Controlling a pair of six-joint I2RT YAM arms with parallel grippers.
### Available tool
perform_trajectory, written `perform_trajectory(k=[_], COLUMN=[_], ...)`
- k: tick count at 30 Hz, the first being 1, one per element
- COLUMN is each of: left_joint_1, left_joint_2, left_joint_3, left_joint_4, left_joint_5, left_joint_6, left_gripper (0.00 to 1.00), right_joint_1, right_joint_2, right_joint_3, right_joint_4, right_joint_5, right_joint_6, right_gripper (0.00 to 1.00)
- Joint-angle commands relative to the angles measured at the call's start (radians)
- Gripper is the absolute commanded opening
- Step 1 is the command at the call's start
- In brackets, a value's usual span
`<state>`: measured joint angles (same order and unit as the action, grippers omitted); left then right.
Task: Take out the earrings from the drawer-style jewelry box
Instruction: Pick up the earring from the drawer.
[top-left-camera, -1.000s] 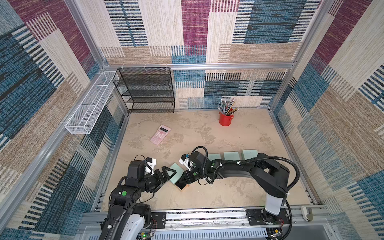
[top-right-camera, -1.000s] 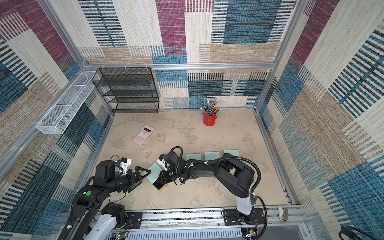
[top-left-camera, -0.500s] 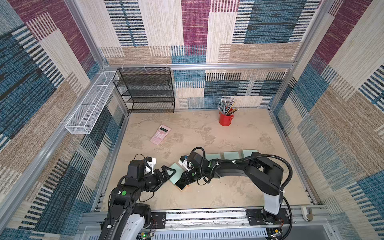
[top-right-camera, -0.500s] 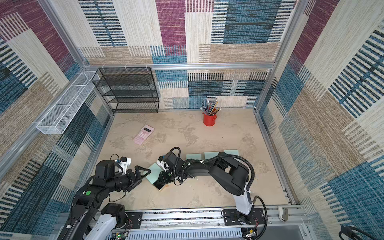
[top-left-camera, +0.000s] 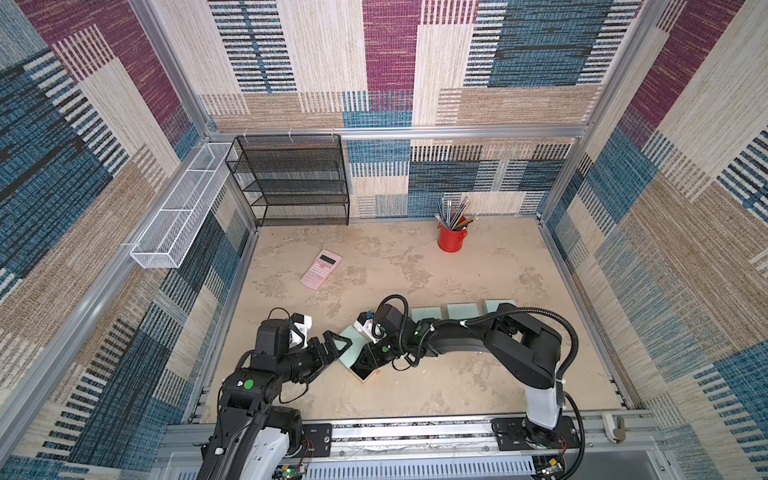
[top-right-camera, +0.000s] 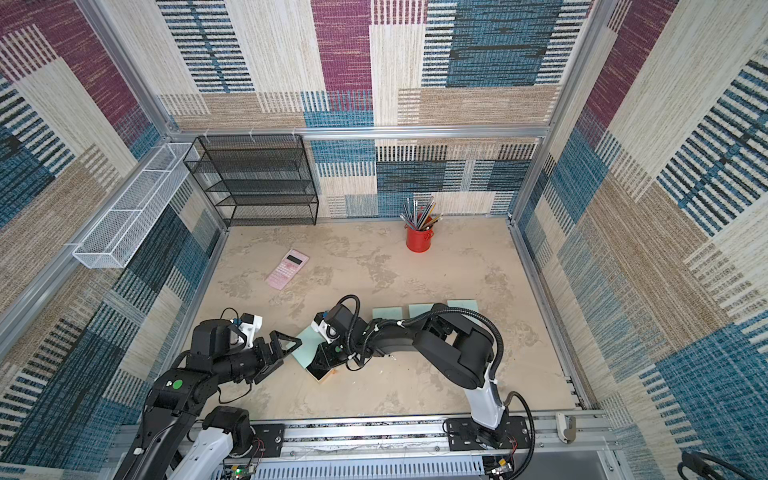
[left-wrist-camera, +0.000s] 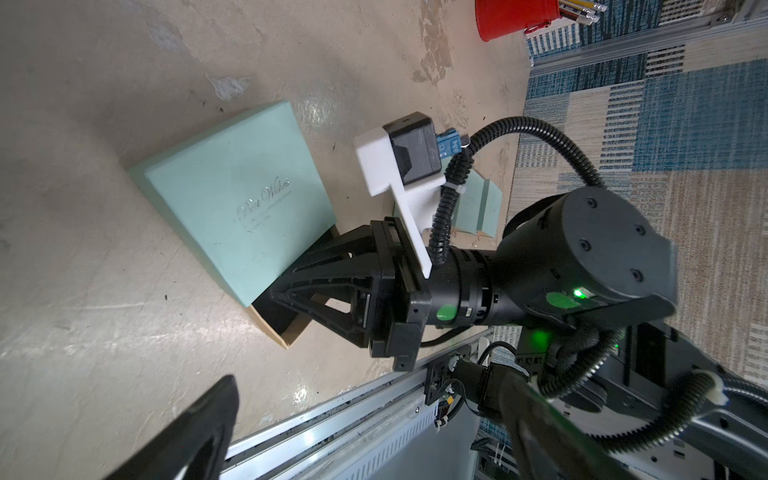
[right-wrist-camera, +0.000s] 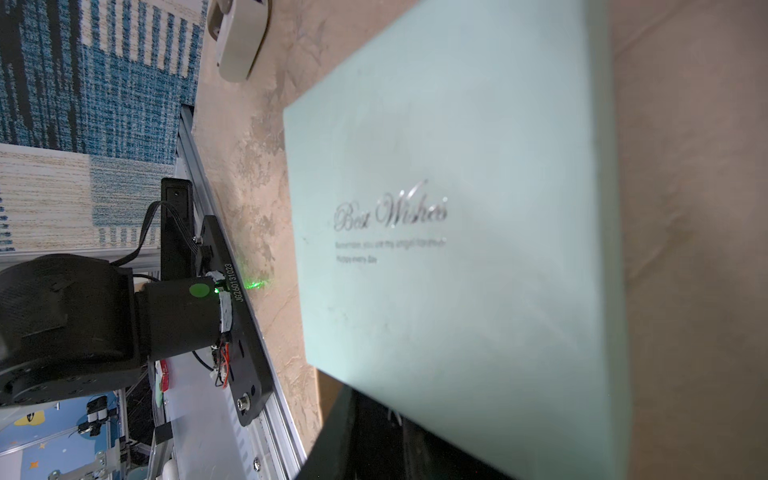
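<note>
The mint-green jewelry box (top-left-camera: 352, 345) (left-wrist-camera: 237, 199) lies near the front of the table in both top views. Its black drawer (top-left-camera: 365, 372) (left-wrist-camera: 276, 322) is pulled partly out. My right gripper (top-left-camera: 370, 359) (left-wrist-camera: 278, 286) reaches into the drawer with its jaws narrow and the tips hidden under the lid's edge. In the right wrist view a tiny whitish piece, maybe one of the earrings (right-wrist-camera: 393, 416), shows at the fingertips. I cannot tell whether it is gripped. My left gripper (top-left-camera: 338, 347) (top-right-camera: 286, 345) stands open just left of the box, holding nothing.
Three more mint-green boxes (top-left-camera: 461, 309) lie in a row behind my right arm. A pink calculator (top-left-camera: 321, 269) lies farther back, and a red pencil cup (top-left-camera: 452, 239) and a black mesh rack (top-left-camera: 291, 183) stand at the rear wall. A white wire basket (top-left-camera: 178, 212) hangs on the left wall.
My right arm's elbow has drifted a little to the left while its gripper stays in the drawer. The left arm has not moved.
</note>
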<state>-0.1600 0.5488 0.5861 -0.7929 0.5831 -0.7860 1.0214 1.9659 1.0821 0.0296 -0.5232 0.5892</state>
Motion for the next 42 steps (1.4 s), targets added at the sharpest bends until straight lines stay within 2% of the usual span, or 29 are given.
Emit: perform_trajectory(k=[1,17,42], left_joint_1=[0.0,0.0,0.0], left_joint_2=[0.0,-0.006,0.01], left_joint_3=[0.005,0.0,-0.001], left_joint_4=[0.014,0.015,0.038], left_joint_5=[0.003,0.003,0.003], left_joint_6=[0.018,0.016,0.018], left_gripper=[0.99,0.99,0.99], right_joint_1=[0.002,0.002,-0.005], right_joint_2=[0.009,-0.027,-0.131], right_joint_3=[-0.002,-0.03,-0.024], right_joint_4=[-0.036,-0.003,0.029], right_joint_5=[0.008,-0.005,-0.005], right_joint_6=[-0.007,0.014,0.008], right_gripper=[0.19,0.08,0.03])
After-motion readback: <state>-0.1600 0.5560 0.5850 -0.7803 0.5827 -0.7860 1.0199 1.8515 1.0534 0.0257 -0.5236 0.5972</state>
